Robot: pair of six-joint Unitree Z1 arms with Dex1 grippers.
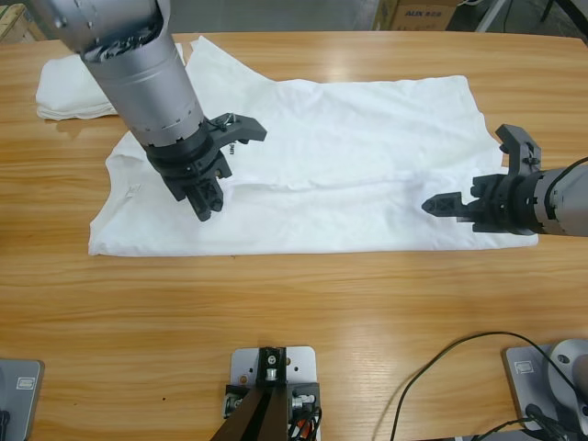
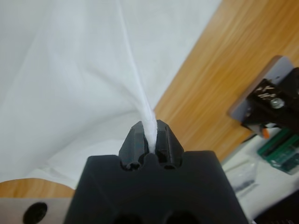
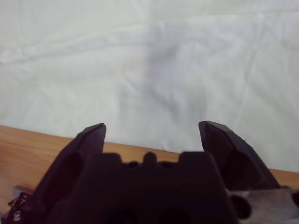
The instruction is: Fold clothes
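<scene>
We see a white T-shirt (image 1: 349, 165) spread flat across the middle of the table (image 1: 276, 303). Our left gripper (image 2: 149, 135) has its fingers pinched tight on a raised fold of the shirt near its left end. Our right gripper (image 1: 473, 175) holds its fingers wide apart and empty over the shirt's right edge. A folded white bundle (image 1: 69, 87) lies at the far left.

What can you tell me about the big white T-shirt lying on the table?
The T-shirt is plain white, thin and soft, with short sleeves and a tiny line of black lettering on the chest. It lies spread out sideways on the wooden table, collar end to the left in the high view, a little wrinkled. The left gripper pinches a ridge of its cloth. The right gripper, jaws open, hovers at the shirt's other end.
</scene>
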